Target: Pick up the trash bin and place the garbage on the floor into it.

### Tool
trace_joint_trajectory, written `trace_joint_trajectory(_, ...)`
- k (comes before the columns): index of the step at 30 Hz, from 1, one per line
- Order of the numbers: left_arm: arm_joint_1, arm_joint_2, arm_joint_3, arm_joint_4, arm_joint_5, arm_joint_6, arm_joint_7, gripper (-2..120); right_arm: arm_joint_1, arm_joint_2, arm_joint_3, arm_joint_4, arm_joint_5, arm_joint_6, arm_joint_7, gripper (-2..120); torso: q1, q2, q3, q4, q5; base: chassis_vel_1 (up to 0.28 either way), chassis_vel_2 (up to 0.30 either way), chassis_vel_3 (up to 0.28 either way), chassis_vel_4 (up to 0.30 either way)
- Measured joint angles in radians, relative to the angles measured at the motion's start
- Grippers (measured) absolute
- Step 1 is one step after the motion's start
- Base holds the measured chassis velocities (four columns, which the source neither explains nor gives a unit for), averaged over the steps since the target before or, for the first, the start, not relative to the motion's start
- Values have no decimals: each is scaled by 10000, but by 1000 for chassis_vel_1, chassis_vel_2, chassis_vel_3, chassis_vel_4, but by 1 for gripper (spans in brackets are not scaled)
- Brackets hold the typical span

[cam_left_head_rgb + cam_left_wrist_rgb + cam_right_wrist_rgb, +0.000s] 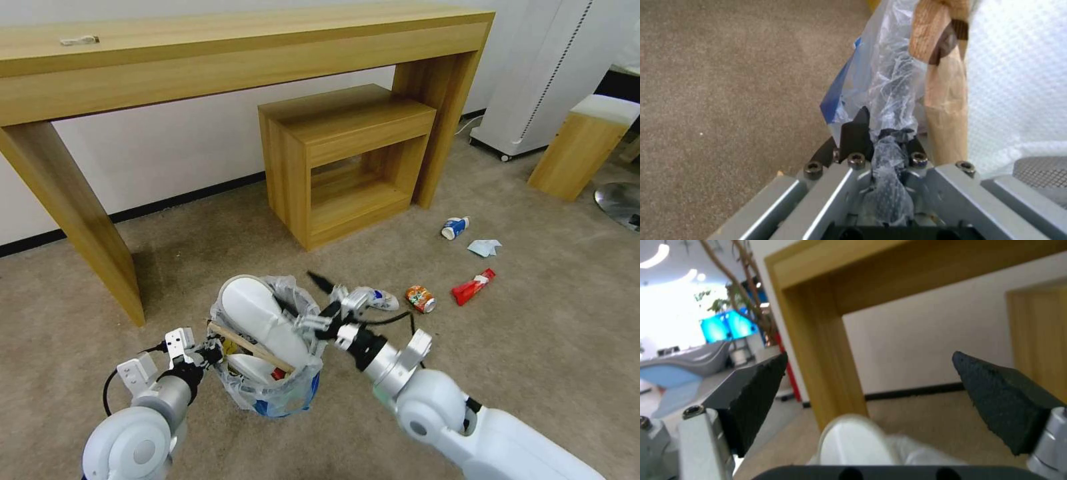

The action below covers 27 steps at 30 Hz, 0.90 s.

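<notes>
Two end effectors: the left end effector (212,347) was clamped on the bag rim of the trash bin (270,393); the right end effector (319,303) hung with jaws wide and nothing between them, just over the bin's far edge.
Step in hand: by my reckoning, a piece had been let go into the bin, with more to collect.
Next move: likely a reach toward the clear bottle (375,298) just beside the right end effector, or the crushed can (420,299).
Bin's look: crinkly clear liner, blue low down, crammed with a white slipper (257,317) and a wooden stick (250,345).
Bin's place: on the floor (547,320), near the long table's leg.
Still lying out: red wrapper (473,287), tissue (485,248), blue-white cup (455,228).
</notes>
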Motion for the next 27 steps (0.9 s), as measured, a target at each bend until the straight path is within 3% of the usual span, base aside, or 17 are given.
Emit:
trace_joint_trajectory(16, 34, -41, -227, -127, 47, -67, 13, 1, -550, 196, 2379, 243, 502, -78, 651, 93, 0, 0, 0, 0, 0, 0, 0, 0, 0)
trace_joint_trajectory(25, 77, -8, -565, -150, 112, -200, 13, 1, -1220, 70, 3579, -232, -44, -781, 1818, 98, 0, 0, 0, -1, 1, 0, 0, 0, 0)
trace_joint_trajectory(27, 53, 3, -766, -105, 175, -282, 12, 1, -1404, 50, 3846, -534, -304, -1250, 2466, 100, 0, 0, 0, 0, 2, 0, 0, 0, 0)
